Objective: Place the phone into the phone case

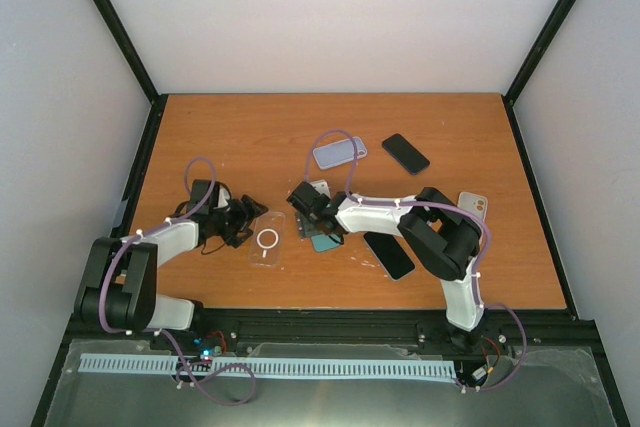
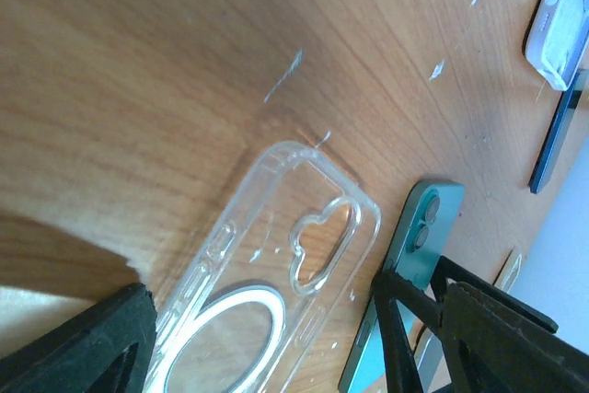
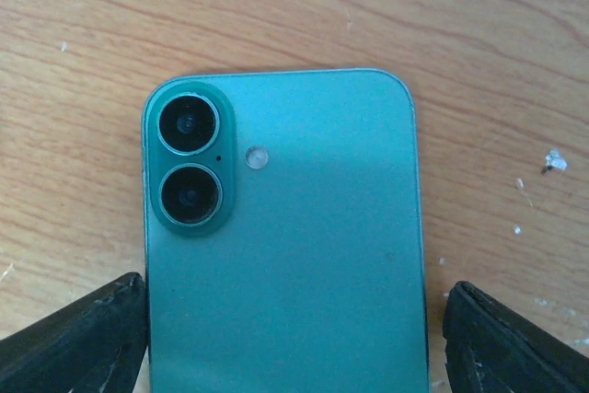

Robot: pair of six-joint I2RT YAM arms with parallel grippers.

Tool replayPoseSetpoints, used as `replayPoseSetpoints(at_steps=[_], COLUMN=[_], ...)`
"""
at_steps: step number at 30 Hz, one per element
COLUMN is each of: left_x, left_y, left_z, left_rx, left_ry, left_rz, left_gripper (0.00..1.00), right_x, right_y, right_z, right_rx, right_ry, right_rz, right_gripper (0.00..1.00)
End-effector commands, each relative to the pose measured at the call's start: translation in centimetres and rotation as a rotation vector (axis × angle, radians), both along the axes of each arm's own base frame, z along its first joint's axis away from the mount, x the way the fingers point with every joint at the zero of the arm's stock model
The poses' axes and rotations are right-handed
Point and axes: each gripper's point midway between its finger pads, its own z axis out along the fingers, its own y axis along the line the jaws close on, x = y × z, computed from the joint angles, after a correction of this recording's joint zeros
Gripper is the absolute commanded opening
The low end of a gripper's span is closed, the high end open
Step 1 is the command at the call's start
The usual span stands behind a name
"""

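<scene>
A clear phone case [image 1: 268, 239] with a white ring lies flat on the table left of centre. In the left wrist view the case [image 2: 276, 264] lies between the fingers of my left gripper [image 2: 290, 347], which is open and low over it. A teal phone [image 1: 323, 240] lies back up just right of the case, also seen in the left wrist view [image 2: 419, 232]. In the right wrist view the phone [image 3: 285, 255] fills the gap of my right gripper [image 3: 294, 347], which is open, one finger [image 3: 74, 347] at each long edge. In the top view, the left gripper [image 1: 240, 219] is left of the right gripper [image 1: 312, 215].
A pale lavender case [image 1: 340, 152] and a black phone [image 1: 405, 153] lie at the back. Another black phone [image 1: 388, 254] lies under the right arm, a white phone [image 1: 472, 205] at the right.
</scene>
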Motion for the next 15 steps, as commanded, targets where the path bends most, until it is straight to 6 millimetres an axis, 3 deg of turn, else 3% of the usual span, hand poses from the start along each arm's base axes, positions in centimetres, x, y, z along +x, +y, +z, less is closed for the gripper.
replayPoseSetpoints(at_steps=[1,9,12,15], left_x=[-4.1,-5.9,-5.7,-4.4], left_y=[0.3,-1.4,-3.6,-4.2], left_z=[-2.8,-2.6,-1.6,0.0], left_rx=[0.023,-0.031,-0.093,-0.086], left_ry=[0.173,0.183,0.131,0.033], left_rz=[0.018,-0.015,-0.080,-0.141], left_gripper=[0.86,0.87,0.86,0.86], right_x=[-4.2,-5.1,-4.9,-4.7], right_y=[-4.1,-4.6,-4.3,-3.6], right_z=[-4.4,-4.9,-4.8,-4.4], right_rx=[-0.141,-0.141,-0.132,-0.095], right_ry=[0.187,0.202,0.189,0.172], right_rz=[0.004,0.011,0.028,0.058], right_gripper=[0.84,0.76,0.73,0.71])
